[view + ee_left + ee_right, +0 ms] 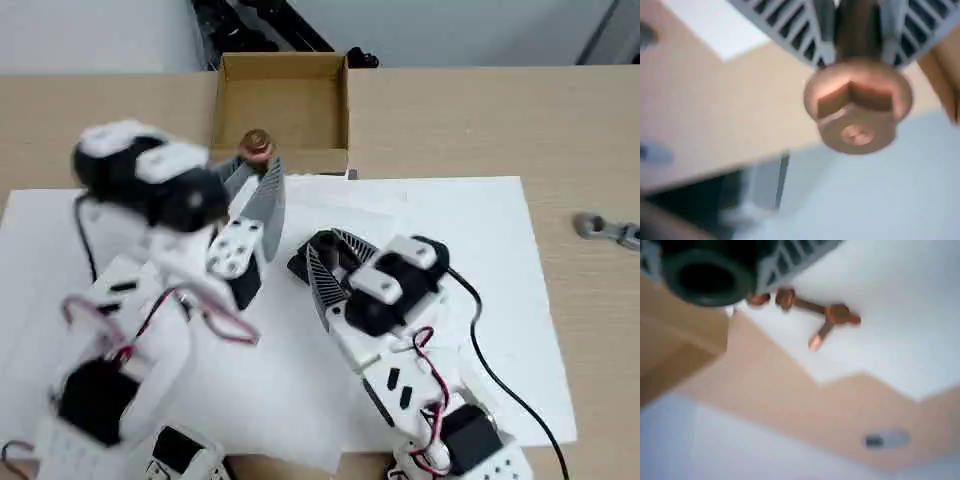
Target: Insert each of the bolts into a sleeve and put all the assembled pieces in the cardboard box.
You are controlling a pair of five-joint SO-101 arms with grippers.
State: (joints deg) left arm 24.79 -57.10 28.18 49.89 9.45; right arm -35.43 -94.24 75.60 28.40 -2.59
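The left gripper (257, 158) pinches a copper bolt with a six-sided head (857, 110), up beside the front wall of the brown cardboard box (283, 105); the right gripper (318, 265) squeezes a black round sleeve (707, 277) over the white paper sheet (480, 250); loose copper bolts (832, 315) lie on that sheet.

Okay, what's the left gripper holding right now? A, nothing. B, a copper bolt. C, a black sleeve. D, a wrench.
B: the left gripper is clamped on the shank of a copper bolt, with the hex head sticking out in front.
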